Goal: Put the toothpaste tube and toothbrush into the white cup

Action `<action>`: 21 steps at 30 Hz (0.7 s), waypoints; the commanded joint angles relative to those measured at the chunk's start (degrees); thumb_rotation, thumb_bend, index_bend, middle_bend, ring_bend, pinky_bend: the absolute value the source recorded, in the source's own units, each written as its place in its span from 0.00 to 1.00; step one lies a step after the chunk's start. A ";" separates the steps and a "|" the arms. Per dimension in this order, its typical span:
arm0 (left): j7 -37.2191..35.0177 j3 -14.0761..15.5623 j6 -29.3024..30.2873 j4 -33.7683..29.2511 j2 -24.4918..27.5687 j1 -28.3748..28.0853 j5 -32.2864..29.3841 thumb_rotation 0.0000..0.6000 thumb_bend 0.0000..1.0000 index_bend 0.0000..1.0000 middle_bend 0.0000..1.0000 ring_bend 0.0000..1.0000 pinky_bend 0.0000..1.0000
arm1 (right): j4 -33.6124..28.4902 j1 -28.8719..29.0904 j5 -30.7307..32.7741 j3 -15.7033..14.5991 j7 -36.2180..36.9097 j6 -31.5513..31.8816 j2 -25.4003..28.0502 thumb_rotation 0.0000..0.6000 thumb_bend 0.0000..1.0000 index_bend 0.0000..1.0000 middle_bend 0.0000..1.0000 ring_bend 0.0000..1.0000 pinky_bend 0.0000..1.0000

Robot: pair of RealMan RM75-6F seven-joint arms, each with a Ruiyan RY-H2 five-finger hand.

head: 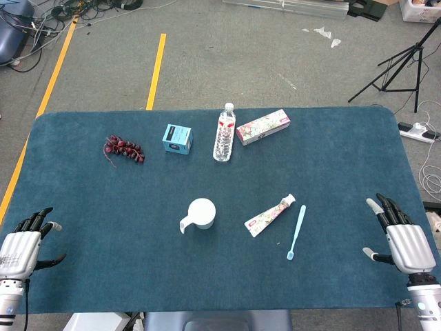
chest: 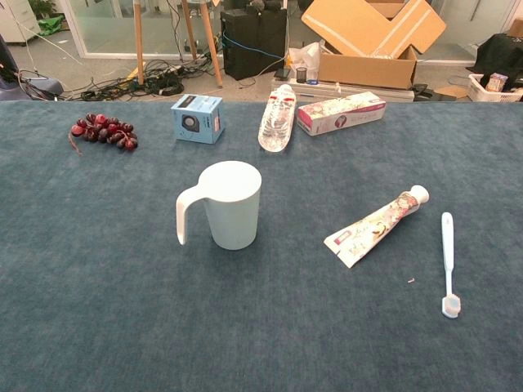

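Observation:
The white cup point(head: 200, 213) point(chest: 227, 204) stands upright near the table's middle, its handle pointing front-left. To its right lies the toothpaste tube point(head: 269, 215) point(chest: 377, 226), cap toward the far right. Just right of the tube lies the light blue toothbrush point(head: 296, 232) point(chest: 447, 263), bristle head nearest me. My left hand point(head: 23, 242) hovers above the front-left table edge, fingers apart and holding nothing. My right hand point(head: 401, 236) hovers above the front-right edge, also spread and holding nothing. Neither hand appears in the chest view.
Along the far side lie a bunch of dark red grapes point(head: 124, 148) point(chest: 104, 130), a small blue box point(head: 177, 138) point(chest: 196, 118), a clear water bottle point(head: 224, 134) point(chest: 278, 119) on its side and a floral carton point(head: 262, 127) point(chest: 341, 112). The blue table cloth point(head: 103, 207) covers the table.

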 commanded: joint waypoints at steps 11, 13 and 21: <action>-0.49 0.14 0.52 -0.06 0.11 0.40 0.01 1.00 0.00 0.35 0.15 0.15 0.24 | 0.78 0.67 -1.75 0.63 0.97 1.20 -0.90 1.00 0.00 0.00 0.00 0.00 0.26; -0.55 0.14 0.36 -0.01 0.15 0.39 -0.21 1.00 0.00 0.35 0.15 0.16 0.24 | 1.57 0.73 -3.49 0.87 1.98 2.85 -1.53 1.00 0.00 0.00 0.00 0.00 0.26; -0.64 0.29 0.43 -0.34 0.49 0.54 -0.15 1.00 0.00 0.35 0.16 0.16 0.24 | 0.52 5.14 -11.64 1.75 2.00 3.14 1.61 1.00 0.00 0.13 0.00 0.00 0.26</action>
